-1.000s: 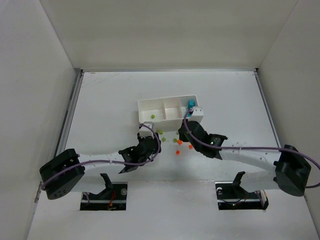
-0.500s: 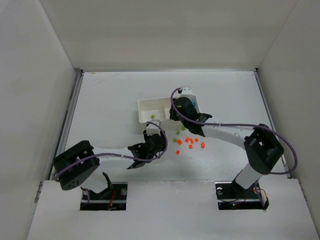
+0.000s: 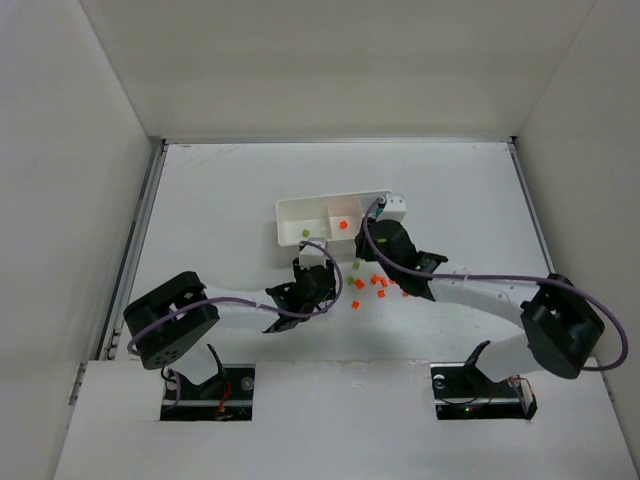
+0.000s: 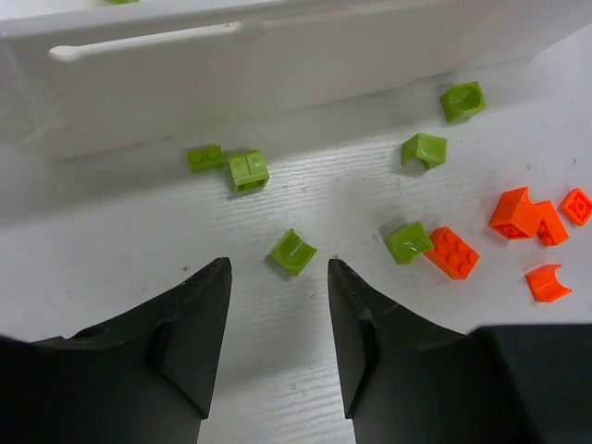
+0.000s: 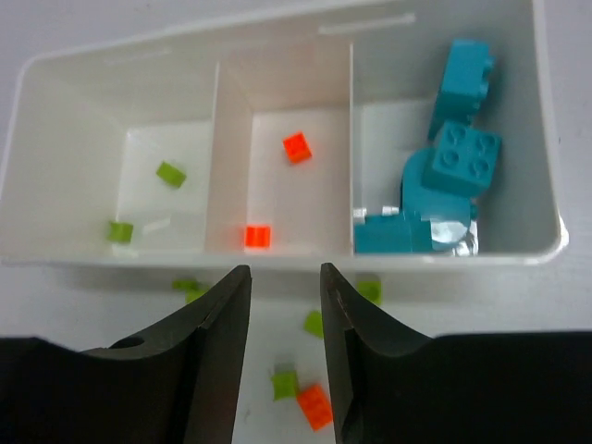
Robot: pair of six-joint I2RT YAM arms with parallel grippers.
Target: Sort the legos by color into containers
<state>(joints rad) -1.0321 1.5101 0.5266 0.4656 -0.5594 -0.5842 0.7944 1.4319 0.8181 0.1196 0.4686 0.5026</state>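
Observation:
The white three-compartment tray (image 5: 277,254) holds two lime green legos (image 5: 170,173) on the left, two orange-red ones (image 5: 296,147) in the middle and several teal ones (image 5: 462,157) on the right. My right gripper (image 5: 284,277) is open and empty, above the tray's near wall. My left gripper (image 4: 277,277) is open and empty, low over the table, its tips just short of a green lego (image 4: 292,252). More green legos (image 4: 248,169) and orange ones (image 4: 452,252) lie loose in front of the tray wall (image 4: 277,74). In the top view both grippers, left (image 3: 322,262) and right (image 3: 372,222), are at the tray (image 3: 300,212).
The loose legos (image 3: 375,283) lie scattered between the two arms just in front of the tray. White enclosure walls stand at the back and both sides of the table. The right arm's forearm (image 3: 470,290) crosses the table to the right of the scatter.
My right gripper went from the tray's right end over the middle compartment and has drawn back to its near wall; an orange lego now shows there. My left gripper has moved right toward the green legos.

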